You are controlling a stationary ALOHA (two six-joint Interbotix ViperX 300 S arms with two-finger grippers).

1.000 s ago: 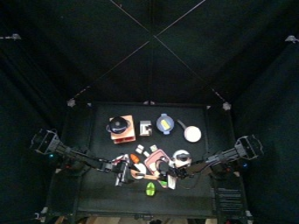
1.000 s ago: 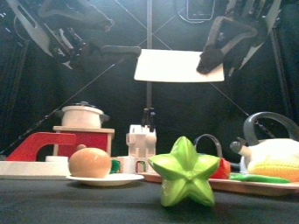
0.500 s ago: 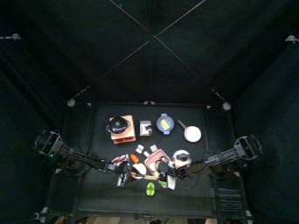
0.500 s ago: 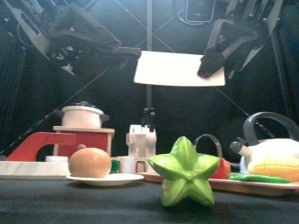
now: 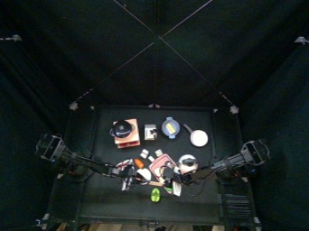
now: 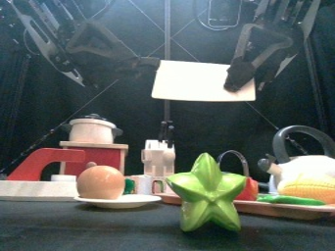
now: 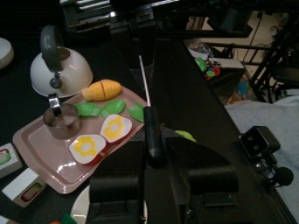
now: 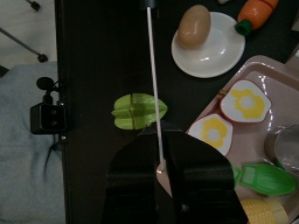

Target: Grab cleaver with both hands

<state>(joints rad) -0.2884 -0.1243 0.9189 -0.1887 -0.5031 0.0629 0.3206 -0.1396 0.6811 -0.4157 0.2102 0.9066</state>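
Note:
The cleaver's white blade (image 6: 203,80) hangs level in the air above the table's middle. My right gripper (image 6: 241,82) is shut on the blade's right end. In the right wrist view the blade (image 8: 153,79) shows edge-on as a thin line running out from between the jaws. My left gripper (image 6: 136,67) is at the dark handle on the blade's left. In the left wrist view the handle (image 7: 152,144) lies between the open jaws with small gaps on both sides. In the top view both grippers meet over the table's front middle, at the cleaver (image 5: 154,175).
Below the cleaver stand a green star fruit (image 6: 210,191), a brown egg on a white plate (image 6: 101,181), a pot on a red stand (image 6: 92,129), a kettle (image 6: 299,147) and a pink tray (image 6: 281,204) of toy food.
My left gripper has partly closed its jaws around the cleaver's handle. The right gripper has kept the cleaver held.

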